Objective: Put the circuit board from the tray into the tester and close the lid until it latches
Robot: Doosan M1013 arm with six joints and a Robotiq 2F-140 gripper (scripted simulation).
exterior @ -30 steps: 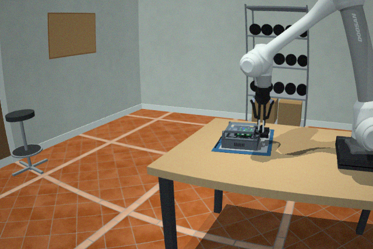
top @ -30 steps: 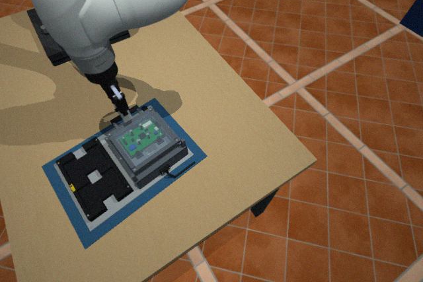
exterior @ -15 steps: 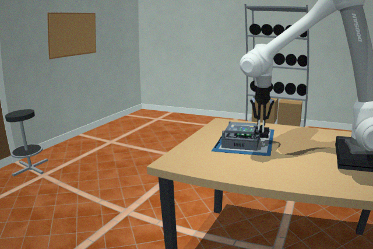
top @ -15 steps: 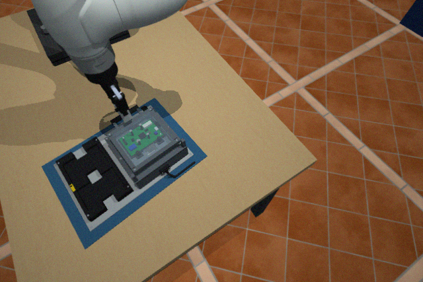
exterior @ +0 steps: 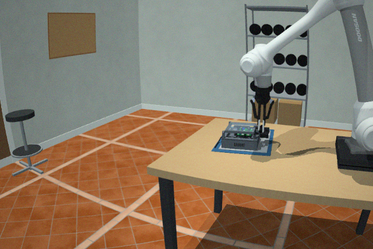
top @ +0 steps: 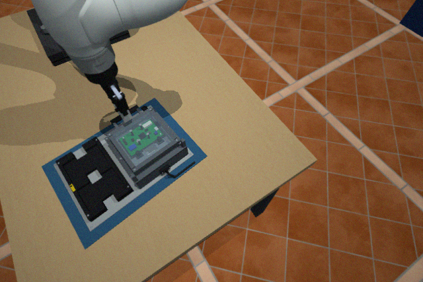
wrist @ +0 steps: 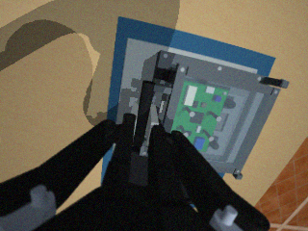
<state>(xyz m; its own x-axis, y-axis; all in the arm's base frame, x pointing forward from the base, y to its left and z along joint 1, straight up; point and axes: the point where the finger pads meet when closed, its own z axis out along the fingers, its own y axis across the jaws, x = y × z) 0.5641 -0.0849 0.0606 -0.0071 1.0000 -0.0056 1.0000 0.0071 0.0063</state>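
The green circuit board [top: 143, 137] [wrist: 203, 117] lies face up inside the grey tester [top: 160, 164] [exterior: 240, 143]. I see it through the window of the lid [top: 117, 135] [exterior: 239, 126] [wrist: 241, 82], which lies down over it, about level. The white connector is at the end toward my gripper. My gripper [top: 124, 115] [exterior: 260, 130] [wrist: 142, 112] points down at the tester's edge nearest the arm and is shut on the lid's dark handle bar [wrist: 145, 96]. A dark block [wrist: 166, 73] stands beside the handle. I cannot tell whether the latch hook is over the lid's edge. The black tray [top: 85, 170] lies beside the tester, both pockets empty.
Tester and tray sit on a grey plate on a blue mat [top: 195, 152] [wrist: 144, 34] [exterior: 268, 153] on the wooden table [top: 238, 118] [exterior: 240, 174]. A black angled bar [top: 180, 168] sticks out at the tester's far side. The robot's black base [top: 51, 50] [exterior: 352, 155] stands at the table's back.
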